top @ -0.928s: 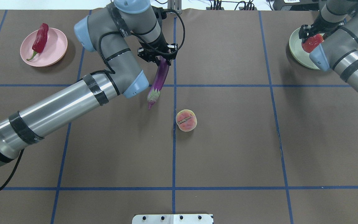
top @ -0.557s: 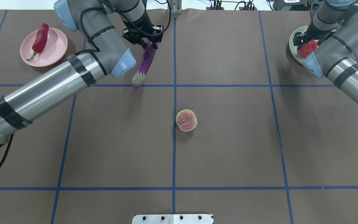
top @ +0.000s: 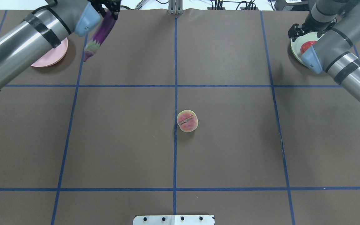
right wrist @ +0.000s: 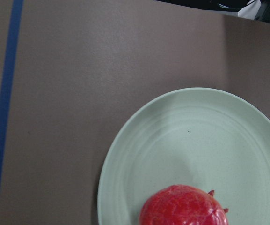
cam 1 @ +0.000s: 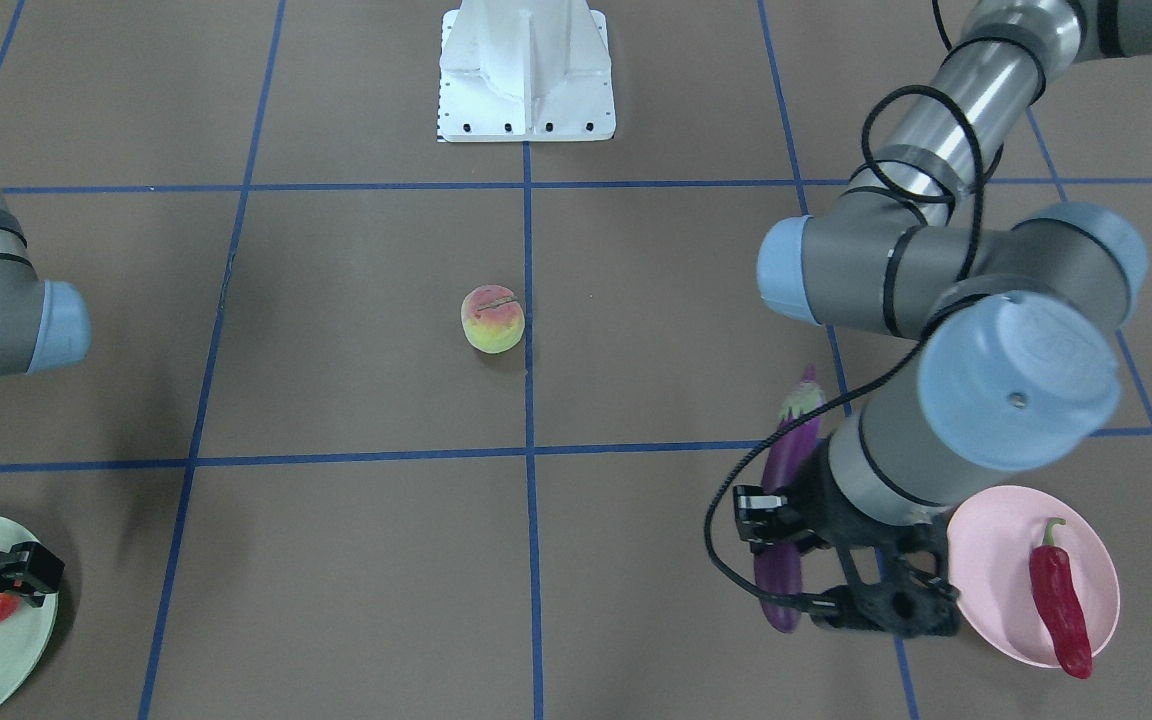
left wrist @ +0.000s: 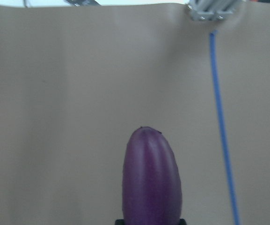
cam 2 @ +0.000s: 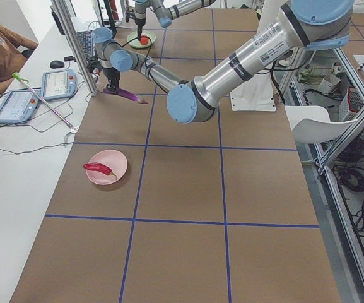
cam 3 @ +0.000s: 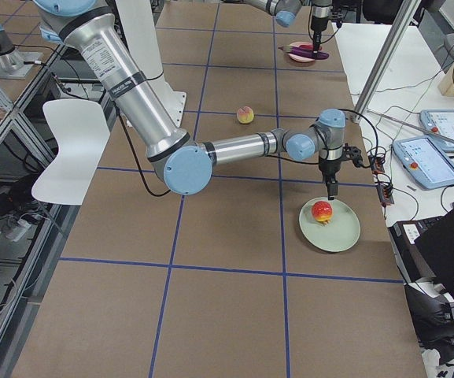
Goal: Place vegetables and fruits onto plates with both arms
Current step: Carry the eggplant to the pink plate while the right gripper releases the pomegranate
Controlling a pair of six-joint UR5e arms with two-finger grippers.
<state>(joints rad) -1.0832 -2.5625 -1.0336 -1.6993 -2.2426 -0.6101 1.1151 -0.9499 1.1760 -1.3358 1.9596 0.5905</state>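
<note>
Over the table's far left corner, overhead view: the left gripper (top: pixel 106 6) is clamped on the eggplant (top: pixel 100 32), which hangs tilted with its cap end toward the robot, just beside the pink plate (top: pixel 50 59). 0.6 s ago it hung nearer the centre line. The left arm (top: pixel 27 34) covers most of that plate. At far right, the pomegranate (top: pixel 307 46) now lies on the mint plate (top: pixel 296 48), no longer pinched by the right gripper (top: pixel 300 32). The peach (top: pixel 187 121) has not moved from table centre.

Front-facing view: the chili (cam 1: pixel 1058 600), hidden overhead, lies along the pink plate. The eggplant is off its rim on the table-centre side, with the wrist between them. The right gripper's fingers stand spread, clear of the pomegranate.

Left side view: the eggplant is carried above the table.

Right side view: the right gripper hangs directly above the pomegranate, apart from it.

Left wrist view: the eggplant's rounded end projects from between the fingertips.

Right wrist view: the pomegranate sits inside the mint plate's rim.
</note>
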